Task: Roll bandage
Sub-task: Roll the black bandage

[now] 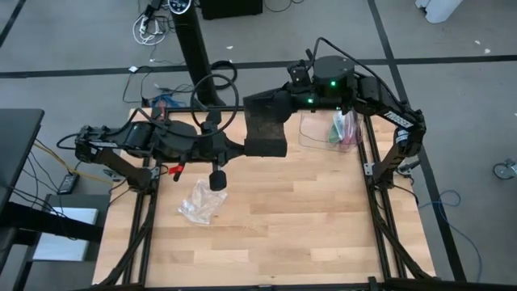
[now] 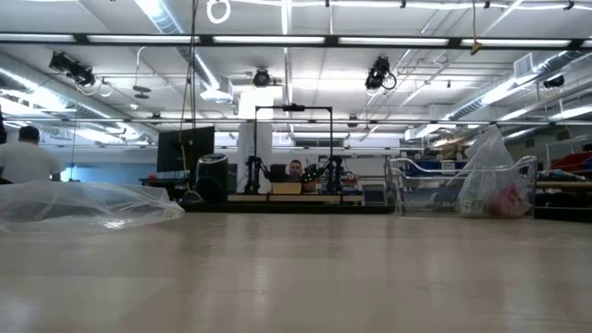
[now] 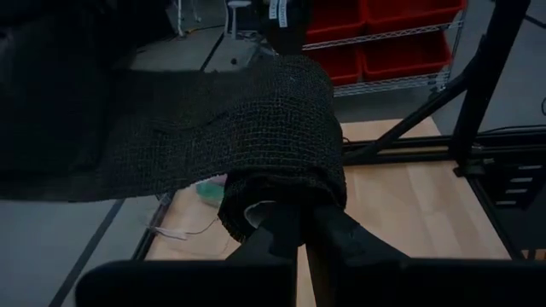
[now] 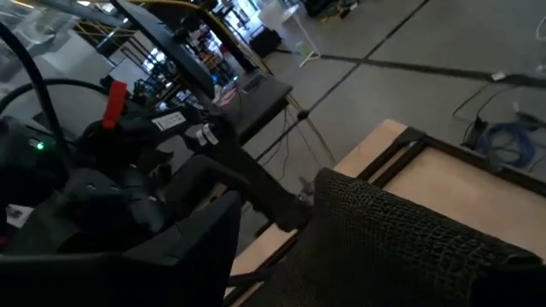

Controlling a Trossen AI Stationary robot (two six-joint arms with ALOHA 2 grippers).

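The bandage [image 1: 265, 129] was held up in the air near the 12 o'clock edge of the table [image 1: 283, 218], stretched between the two arms. One end was already wound into a small dark roll, and in the left wrist view this roll [image 3: 286, 200] was pinched by the closed fingers of the left gripper [image 3: 294, 234]. It was probably held this way so the roll could be turned and more cloth wound on. The other end [image 4: 401, 247] was draped over toward the right gripper [image 1: 279, 103], at about 1 o'clock, most likely to keep the strip tight and flat. The right gripper was partly open, but whether it was still opening could not be told. A crumpled clear plastic bag [image 1: 200, 202] was seen lying on the wood at about 8 o'clock, well apart from the bandage. A clear bin [image 1: 335, 129] with colored things inside was seen at about 2 o'clock, just beside the right arm. Nothing was seen between the two grippers but the cloth itself, so the way looked free. Some loose strip was still left to be rolled.
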